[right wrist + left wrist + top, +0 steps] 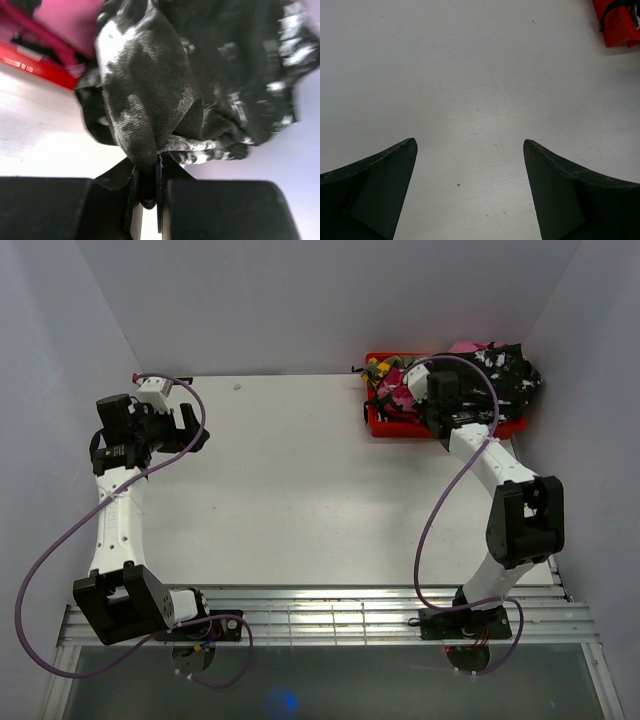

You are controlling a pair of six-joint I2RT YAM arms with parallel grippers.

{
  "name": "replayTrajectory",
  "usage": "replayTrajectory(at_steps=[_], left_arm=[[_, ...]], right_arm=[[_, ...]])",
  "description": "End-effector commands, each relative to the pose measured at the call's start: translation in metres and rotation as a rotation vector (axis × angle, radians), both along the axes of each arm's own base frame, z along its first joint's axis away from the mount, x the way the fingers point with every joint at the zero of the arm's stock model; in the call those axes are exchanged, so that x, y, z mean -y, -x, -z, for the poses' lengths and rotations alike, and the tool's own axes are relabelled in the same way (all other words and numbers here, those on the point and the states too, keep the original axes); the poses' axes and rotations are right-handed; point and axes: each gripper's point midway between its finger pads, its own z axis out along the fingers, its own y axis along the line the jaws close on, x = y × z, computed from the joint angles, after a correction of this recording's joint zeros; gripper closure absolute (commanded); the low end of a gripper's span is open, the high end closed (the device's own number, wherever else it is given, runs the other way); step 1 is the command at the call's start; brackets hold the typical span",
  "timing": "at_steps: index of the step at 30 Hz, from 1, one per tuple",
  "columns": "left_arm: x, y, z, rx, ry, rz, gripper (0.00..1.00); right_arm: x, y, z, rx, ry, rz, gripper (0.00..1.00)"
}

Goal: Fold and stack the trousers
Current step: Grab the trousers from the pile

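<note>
Top external view, working outward from my side: both arm bases sit at the near edge, and the white table (300,490) runs away from them. My left arm (115,510) is raised over the left part of the table. Its wrist camera shows the left gripper (470,142) with jaws spread wide, only tabletop between the fingers and a corner of the red bin (617,25) at the upper right.

My right arm (500,475) reaches out to the far right corner, where that bin stands against the back edge. On the right wrist camera the right gripper (147,180) has its jaws pressed together on a fold of the black trousers with white splotches (150,90). The cloth swells beyond the fingertips in a crumpled mass. I cannot make out a waistband or leg ends, so I cannot tell which way the pair points or where its long axis runs.

From above, the black pair fills the right end of the bin and spills over its rim toward the right wall. The pink-white camouflage trousers (405,395) lie bunched in the left half. The green-yellow camouflage trousers (380,368) show at the far left corner of the bin.
</note>
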Motion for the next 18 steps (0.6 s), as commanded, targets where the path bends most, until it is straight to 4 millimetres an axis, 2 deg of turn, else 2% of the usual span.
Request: replayTrajectory(at_steps=[1, 4, 5, 7, 8, 9, 11, 12, 16, 18], left_arm=[[0.002, 0.004, -0.015, 0.049, -0.003, -0.006, 0.02], [0.004, 0.004, -0.016, 0.051, 0.005, 0.001, 0.02], [0.005, 0.005, -0.016, 0.049, 0.01, 0.004, 0.02], [0.008, 0.006, -0.016, 0.049, 0.022, 0.015, 0.02], [0.009, 0.006, -0.016, 0.049, 0.027, 0.019, 0.02], [0.01, 0.007, -0.018, 0.052, 0.03, 0.023, 0.02], [0.013, 0.008, -0.021, 0.06, 0.039, 0.034, 0.02], [0.014, 0.008, -0.024, 0.064, 0.045, 0.037, 0.02], [0.02, 0.011, -0.033, 0.077, 0.073, 0.062, 0.02], [0.025, 0.012, -0.038, 0.088, 0.09, 0.081, 0.02]], right_arm=[[-0.005, -0.01, -0.13, 0.297, -0.066, -0.042, 0.92], [-0.017, -0.004, -0.165, 0.334, -0.137, -0.102, 0.92], [-0.023, -0.003, -0.191, 0.376, -0.169, -0.126, 0.92], [-0.04, 0.005, -0.203, 0.356, -0.254, -0.198, 0.92], [-0.047, 0.008, -0.225, 0.388, -0.29, -0.231, 0.92], [-0.062, 0.014, -0.228, 0.363, -0.335, -0.296, 0.92], [-0.079, 0.025, -0.246, 0.366, -0.416, -0.368, 0.92], [-0.093, 0.035, -0.265, 0.381, -0.462, -0.445, 0.92], [-0.134, 0.07, -0.295, 0.364, -0.583, -0.616, 0.92], [-0.158, 0.095, -0.308, 0.358, -0.628, -0.728, 0.92]])
